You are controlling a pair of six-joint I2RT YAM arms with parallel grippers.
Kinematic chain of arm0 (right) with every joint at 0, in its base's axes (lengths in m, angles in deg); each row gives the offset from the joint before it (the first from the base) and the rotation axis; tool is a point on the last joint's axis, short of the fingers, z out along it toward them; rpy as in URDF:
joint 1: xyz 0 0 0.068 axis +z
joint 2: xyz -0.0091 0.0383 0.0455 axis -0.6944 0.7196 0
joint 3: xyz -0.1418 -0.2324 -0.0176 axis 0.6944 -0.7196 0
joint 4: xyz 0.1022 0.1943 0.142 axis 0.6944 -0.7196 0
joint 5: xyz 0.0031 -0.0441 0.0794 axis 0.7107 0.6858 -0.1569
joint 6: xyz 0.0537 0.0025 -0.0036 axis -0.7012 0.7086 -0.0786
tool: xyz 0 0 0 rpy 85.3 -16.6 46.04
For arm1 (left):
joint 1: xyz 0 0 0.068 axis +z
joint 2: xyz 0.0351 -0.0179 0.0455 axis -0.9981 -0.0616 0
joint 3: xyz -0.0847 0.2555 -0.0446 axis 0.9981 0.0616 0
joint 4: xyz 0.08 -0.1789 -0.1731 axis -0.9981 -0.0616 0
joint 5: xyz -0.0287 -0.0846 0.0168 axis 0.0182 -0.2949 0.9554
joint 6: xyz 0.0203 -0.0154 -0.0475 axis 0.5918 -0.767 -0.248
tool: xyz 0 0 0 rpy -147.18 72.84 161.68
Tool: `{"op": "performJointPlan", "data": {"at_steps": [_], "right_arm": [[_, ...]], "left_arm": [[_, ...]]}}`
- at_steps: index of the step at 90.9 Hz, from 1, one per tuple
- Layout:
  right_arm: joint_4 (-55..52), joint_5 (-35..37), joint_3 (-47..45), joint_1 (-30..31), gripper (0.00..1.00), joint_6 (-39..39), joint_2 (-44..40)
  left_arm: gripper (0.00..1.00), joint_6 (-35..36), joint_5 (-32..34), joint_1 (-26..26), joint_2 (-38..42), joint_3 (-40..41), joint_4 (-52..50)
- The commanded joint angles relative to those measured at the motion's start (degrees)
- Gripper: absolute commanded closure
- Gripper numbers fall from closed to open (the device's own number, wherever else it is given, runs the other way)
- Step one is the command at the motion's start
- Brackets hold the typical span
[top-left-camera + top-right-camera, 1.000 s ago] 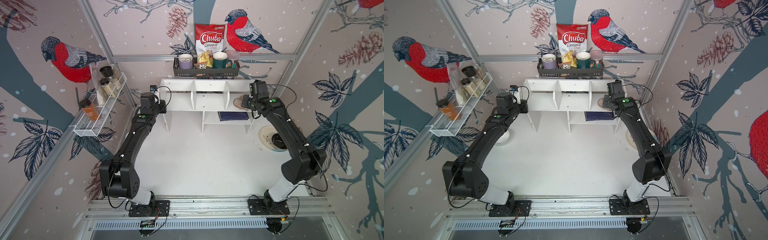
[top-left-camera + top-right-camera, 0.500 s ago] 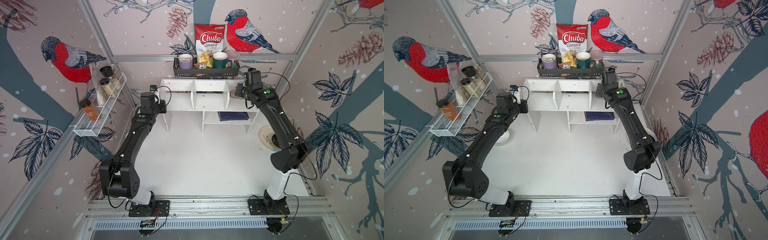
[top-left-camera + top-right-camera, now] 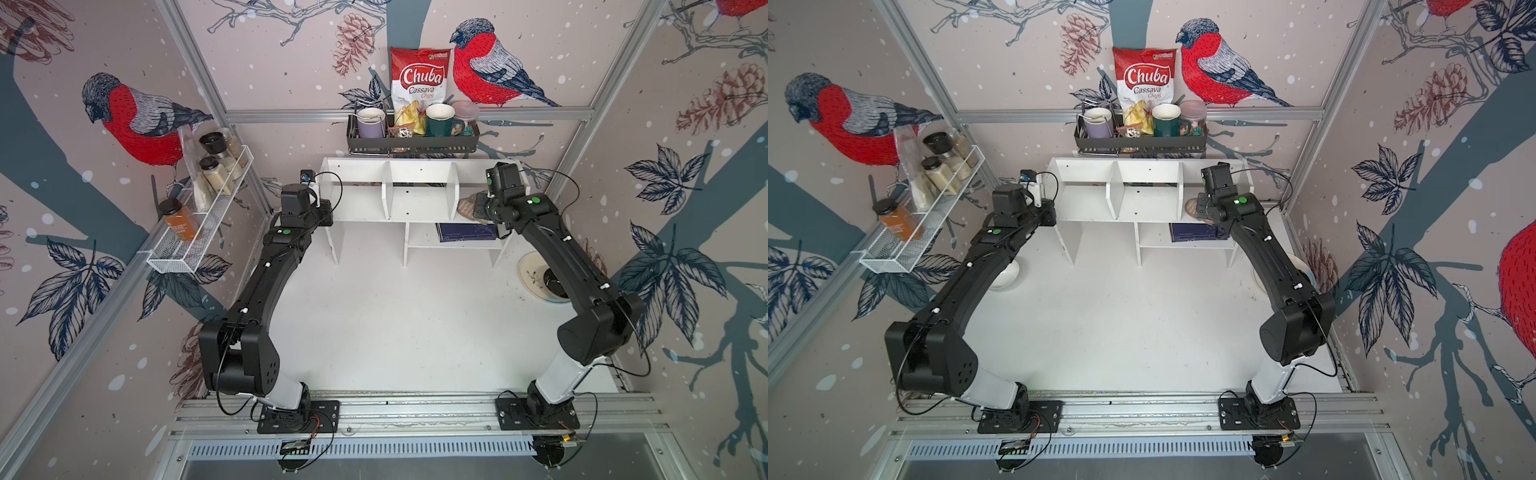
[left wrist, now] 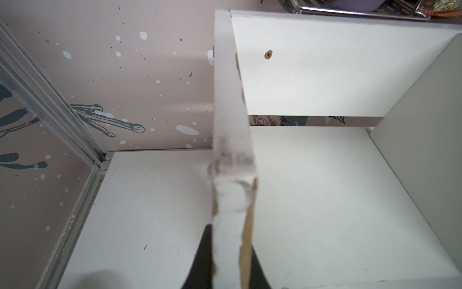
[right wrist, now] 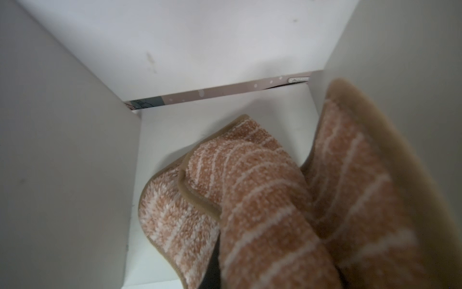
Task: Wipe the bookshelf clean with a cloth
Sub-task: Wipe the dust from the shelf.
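Two grips: an end panel of the bookshelf (image 4: 232, 140) was pinched by the narrow left jaws; the cloth (image 5: 262, 200) was bunched between the right jaws, firmness untellable.

Cloth (image 3: 1191, 206) bunched in right upper compartment of bookshelf (image 3: 1142, 201), right gripper (image 3: 1201, 211) against it. Left gripper (image 3: 1049, 216) at left end panel. Dark book (image 3: 1196, 233) on lower shelf.

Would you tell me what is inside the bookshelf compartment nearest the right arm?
The cloth, bunched, with the right gripper at it. The bookshelf floor beneath the cloth is hidden.
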State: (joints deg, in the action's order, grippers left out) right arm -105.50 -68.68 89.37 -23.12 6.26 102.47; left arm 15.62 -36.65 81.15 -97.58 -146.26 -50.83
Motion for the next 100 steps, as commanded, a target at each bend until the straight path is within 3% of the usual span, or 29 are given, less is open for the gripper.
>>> {"op": "performJointPlan", "data": {"at_steps": [1, 7, 14, 23, 46, 58, 69, 78, 91, 100], "right_arm": [[-0.9, 2.1, 1.2, -0.6, 0.62, 1.5, -1.9], [-2.2, 1.1, 2.9, -0.6, 0.39, 1.9, -3.1], [-3.2, 2.2, 4.1, 0.1, 0.31, 2.3, -4.6], [-5.3, 4.1, 5.3, 0.3, 0.28, 2.4, -4.9], [-4.9, 3.8, 2.1, 0.3, 0.35, 1.6, -2.3], [-4.4, 3.0, 3.2, 0.1, 0.43, 0.6, 0.6], [-6.0, 1.1, 10.5, -1.1, 0.80, -0.4, 5.9], [-8.8, -1.2, 21.0, -1.4, 0.99, -0.3, 11.6], [-12.1, -2.3, 36.7, -0.4, 1.00, 0.8, 18.4], [-11.4, -0.8, 39.6, -0.6, 1.00, 1.4, 19.1]], "left_arm": [[1.00, -2.6, -10.3, -0.8, -0.7, 0.5, -12.1], [1.00, -2.5, -10.1, -0.8, -0.4, 0.4, -12.5], [1.00, -2.4, -9.8, -0.8, 0.2, 0.5, -12.6], [1.00, -2.4, -10.2, -0.8, 0.3, 0.5, -12.8], [1.00, -2.8, -11.6, -0.8, 1.3, 1.2, -13.2], [1.00, -2.7, -12.2, -0.7, 1.3, 1.4, -13.6], [1.00, -2.8, -12.9, -0.7, 1.0, 1.4, -13.9], [1.00, -2.4, -12.9, -0.7, 0.9, 1.2, -14.3], [1.00, -2.0, -13.0, -0.7, 0.8, 1.4, -14.8], [1.00, -1.8, -13.4, -0.7, 0.8, 1.3, -15.1]]}}
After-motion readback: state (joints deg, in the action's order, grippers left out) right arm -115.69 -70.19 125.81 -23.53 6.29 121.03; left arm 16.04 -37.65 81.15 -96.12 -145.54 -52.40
